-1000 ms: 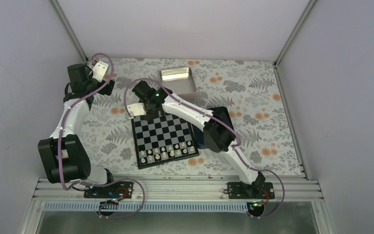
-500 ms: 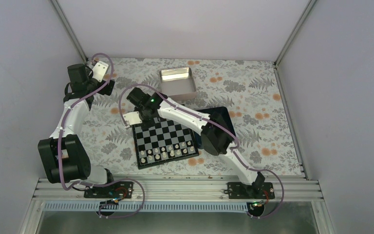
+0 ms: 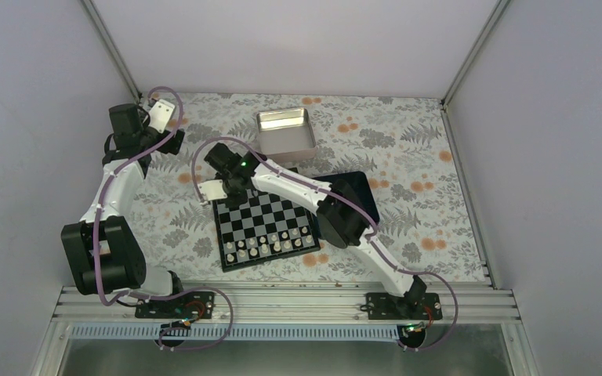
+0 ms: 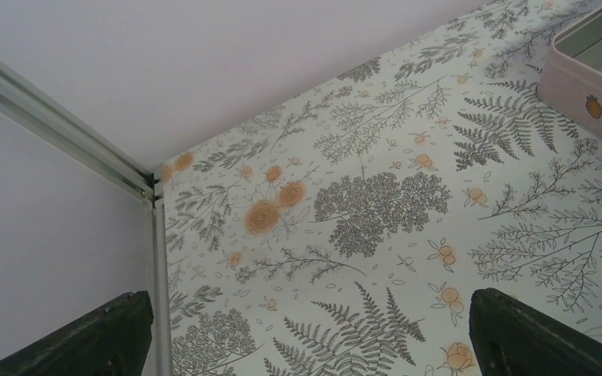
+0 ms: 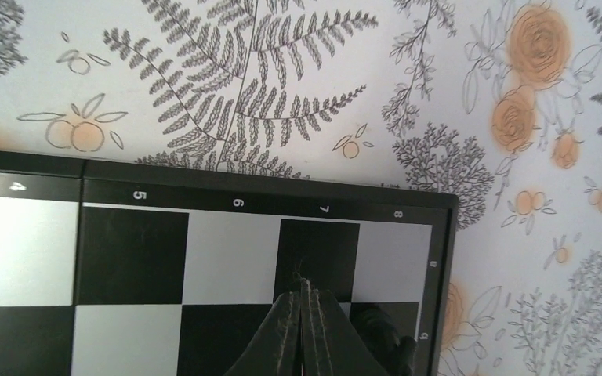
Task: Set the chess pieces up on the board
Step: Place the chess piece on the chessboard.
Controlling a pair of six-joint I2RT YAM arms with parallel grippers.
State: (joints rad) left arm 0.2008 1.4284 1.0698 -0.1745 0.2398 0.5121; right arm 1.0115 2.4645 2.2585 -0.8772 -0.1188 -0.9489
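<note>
- board (image 3: 262, 223) at table (image 3: 423, 157) ctr
- pale pieces (image 3: 270, 247) on its 6 o'clock rows
- R hand (image 5: 302, 305): fingers together, over board's 11 o'clock corner
- L hand (image 4: 306, 345): fingers wide apart, table's 10 o'clock, off board

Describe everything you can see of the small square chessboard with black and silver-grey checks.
The chessboard lies flat on the floral tablecloth, slightly askew. Its glossy-looking black and silvery checks sit inside a thin black border printed with pale numerals. Cream-white chessmen fill its two nearest rows. The right gripper, fingers together, is over its far-left corner, beside a small black piece, partly hidden.
</note>
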